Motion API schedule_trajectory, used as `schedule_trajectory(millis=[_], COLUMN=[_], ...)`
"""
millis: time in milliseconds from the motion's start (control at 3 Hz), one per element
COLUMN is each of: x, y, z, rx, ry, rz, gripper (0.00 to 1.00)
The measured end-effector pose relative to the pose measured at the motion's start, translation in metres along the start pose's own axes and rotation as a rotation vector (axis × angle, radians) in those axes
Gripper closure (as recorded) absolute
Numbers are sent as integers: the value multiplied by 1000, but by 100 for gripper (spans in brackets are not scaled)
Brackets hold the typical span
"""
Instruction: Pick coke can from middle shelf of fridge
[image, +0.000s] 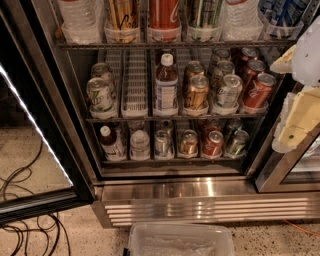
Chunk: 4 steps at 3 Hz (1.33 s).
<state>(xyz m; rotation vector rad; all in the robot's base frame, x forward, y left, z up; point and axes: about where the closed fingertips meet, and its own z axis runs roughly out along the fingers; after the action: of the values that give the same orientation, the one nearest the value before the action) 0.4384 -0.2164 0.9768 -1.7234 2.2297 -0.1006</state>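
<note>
The fridge (200, 192) stands open, its black-framed glass door (35, 150) swung out to the left. The middle shelf (170, 118) carries white slatted lane trays. In its rightmost lane stand three red coke cans in a row, the front one (258, 90) tilted slightly. My gripper (296, 117), white and cream, hangs at the right edge of the view. It is in front of the fridge's right frame, just right of the front coke can and apart from it.
On the middle shelf, left to right: silver-green cans (100, 94), an empty lane (135, 85), a bottle (166, 82), gold-brown cans (196, 91), silver-green cans (229, 91). More cans and bottles fill the shelves above and below. A clear plastic bin (180, 241) and cables (30, 225) lie on the floor.
</note>
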Motion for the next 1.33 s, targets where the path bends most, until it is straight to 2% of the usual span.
schedule_trajectory(millis=[333,667,1000,1333], x=[0,0,1,-13], y=[0,1,15,26], z=[0,10,48,88], rx=[0,32,21,11], ry=[0,-56,-187,-300], rz=[0,50,208,361], gripper=[0,0,0,0])
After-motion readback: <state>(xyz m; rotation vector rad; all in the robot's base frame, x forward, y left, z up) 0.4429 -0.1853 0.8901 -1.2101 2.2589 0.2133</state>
